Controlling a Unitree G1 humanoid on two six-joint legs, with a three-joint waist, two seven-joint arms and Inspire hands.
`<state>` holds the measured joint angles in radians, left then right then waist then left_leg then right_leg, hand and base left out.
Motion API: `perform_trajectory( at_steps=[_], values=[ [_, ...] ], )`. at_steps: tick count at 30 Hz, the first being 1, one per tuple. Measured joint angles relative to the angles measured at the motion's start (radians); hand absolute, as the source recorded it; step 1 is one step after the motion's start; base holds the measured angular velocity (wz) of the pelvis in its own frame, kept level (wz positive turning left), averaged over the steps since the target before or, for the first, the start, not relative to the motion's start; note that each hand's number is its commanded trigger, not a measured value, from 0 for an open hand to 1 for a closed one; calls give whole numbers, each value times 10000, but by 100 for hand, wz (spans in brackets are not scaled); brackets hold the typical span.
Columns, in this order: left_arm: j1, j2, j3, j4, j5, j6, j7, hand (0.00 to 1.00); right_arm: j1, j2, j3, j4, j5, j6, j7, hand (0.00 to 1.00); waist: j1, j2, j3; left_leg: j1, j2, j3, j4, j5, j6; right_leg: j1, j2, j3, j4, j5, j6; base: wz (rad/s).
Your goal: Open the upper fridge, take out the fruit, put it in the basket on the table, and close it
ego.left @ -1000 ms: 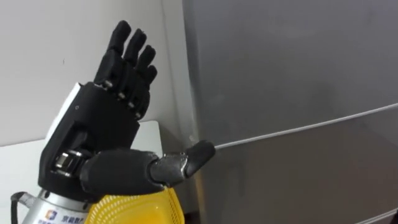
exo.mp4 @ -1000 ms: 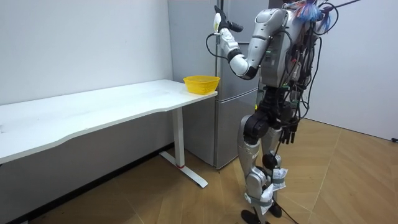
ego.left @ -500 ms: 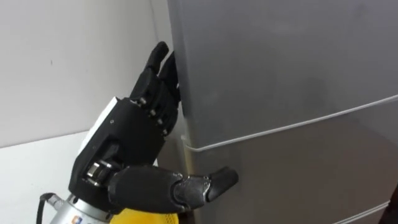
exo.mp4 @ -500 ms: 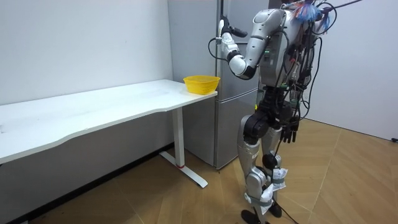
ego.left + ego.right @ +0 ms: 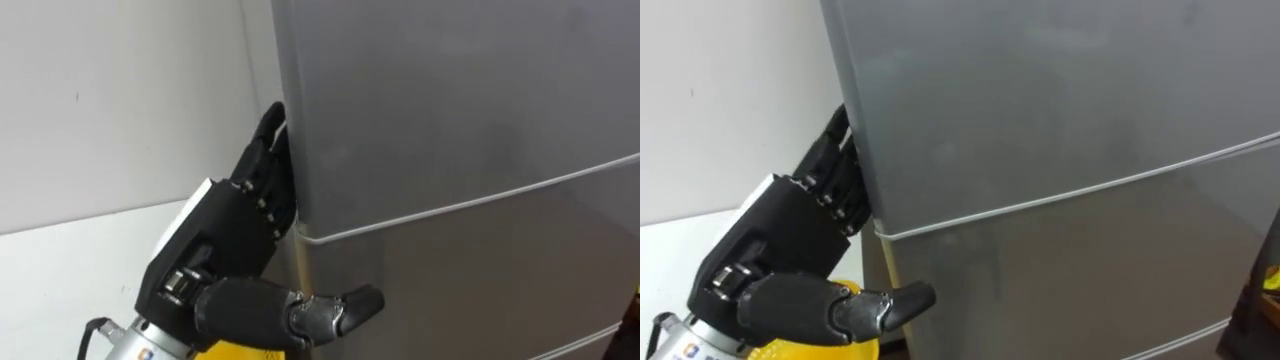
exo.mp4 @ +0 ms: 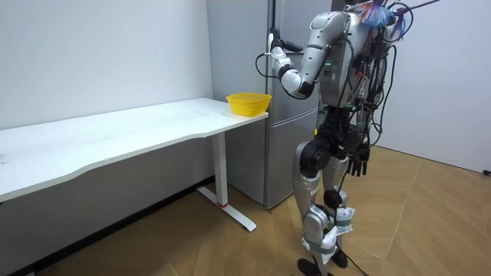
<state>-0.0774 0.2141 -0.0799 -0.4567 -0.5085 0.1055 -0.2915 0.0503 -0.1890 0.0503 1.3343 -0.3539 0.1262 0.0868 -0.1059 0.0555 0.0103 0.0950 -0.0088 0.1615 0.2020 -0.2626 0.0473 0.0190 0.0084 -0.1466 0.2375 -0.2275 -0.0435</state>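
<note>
Since a second ago our left hand [image 5: 225, 235] has swung in from open air beside the fridge [image 5: 450, 200] to the left edge of the upper door [image 5: 450, 90], and over the last half second it has sunk a little lower along that edge. We see its fingers [image 5: 268, 150] straight and close together, laid up against the door's side edge, with their tips at the narrow gap between door and wall [image 5: 120, 100]. Its thumb [image 5: 345, 303] sticks out well apart from them, pointing across the front of the lower door [image 5: 480, 290], just under the seam [image 5: 460, 203] between the two doors. Nothing is clamped in this hand. Both doors are shut, so we cannot see what is inside the upper fridge.

From the room view we stand upright facing the fridge, left arm raised to chest height and bent at the elbow. Our right hand [image 6: 355, 162] hangs by the hip; we cannot tell its state at that distance.

A yellow basket [image 6: 248, 103] sits on the end of the white table [image 6: 115, 138] nearest the fridge, just below our left forearm.
</note>
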Motion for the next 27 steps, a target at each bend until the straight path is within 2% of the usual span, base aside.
perform_trajectory(
  at_steps=[1, 5, 7, 10, 11, 13, 23, 24, 27],
  values=[
    [0, -23, -8, 13, 4, 0, 12, 100, 2, 1, 61, -3, 0, 1, 4, 0, 2, -14, -4, -1, 0, 1, -2, 0, 0, -1, 0, -3, -6, 0, 0, 0],
    [0, -22, 157, 48, 29, 33, 175, 100, -4, 0, 64, -7, -3, 27, 28, 0, 29, -31, -22, -17, -1, 2, -7, 0, 0, -2, -4, -31, -18, 6, 11, 2],
    [-37, -36, 258, 46, 116, 33, 261, 100, -24, -2, 64, 2, -3, 63, 30, 0, 33, 13, -70, -33, -3, -10, -4, 0, 0, 11, -3, -37, -15, 23, 24, 0],
    [-91, -2, 142, -125, 166, 40, 194, 100, -23, -1, 68, 7, 9, 62, 20, 0, 53, 45, -94, -47, -4, -18, -6, 0, 0, 21, -14, -79, -18, 36, 37, 1],
    [-80, 17, 81, -187, 219, 45, 205, 88, -11, -1, 68, 3, 9, 63, 20, 0, 75, 43, -92, -47, -4, -16, -6, 0, 0, 26, -17, -98, -18, 40, 41, 7],
    [-93, -4, 13, -229, 400, 88, 360, 0, -8, -1, 69, 0, 8, 69, 10, 0, 73, 58, -101, -44, -3, -4, -6, 0, 0, 47, -31, -162, -27, 52, 44, 7],
    [-93, -11, -163, -260, 315, 248, 295, 0, 93, -7, 65, -62, -8, 80, 38, 0, 33, 115, -134, -85, -5, 36, 0, 30, 50, 23, -33, -179, -161, 98, 45, 1],
    [-93, 4, -210, -276, 328, 276, 214, 0, 104, -8, 65, -58, -5, 87, 70, 0, 12, 166, -169, -111, -5, 36, 2, 32, 52, 1, -34, -176, -162, 112, 47, 0],
    [-123, 7, -305, -278, 327, 379, -45, 0, 92, -8, 66, -50, -4, 157, 274, 0, -2, 199, -190, -93, -3, 34, 2, 35, 52, 6, -33, -160, -148, 121, 47, 0]
  ],
)
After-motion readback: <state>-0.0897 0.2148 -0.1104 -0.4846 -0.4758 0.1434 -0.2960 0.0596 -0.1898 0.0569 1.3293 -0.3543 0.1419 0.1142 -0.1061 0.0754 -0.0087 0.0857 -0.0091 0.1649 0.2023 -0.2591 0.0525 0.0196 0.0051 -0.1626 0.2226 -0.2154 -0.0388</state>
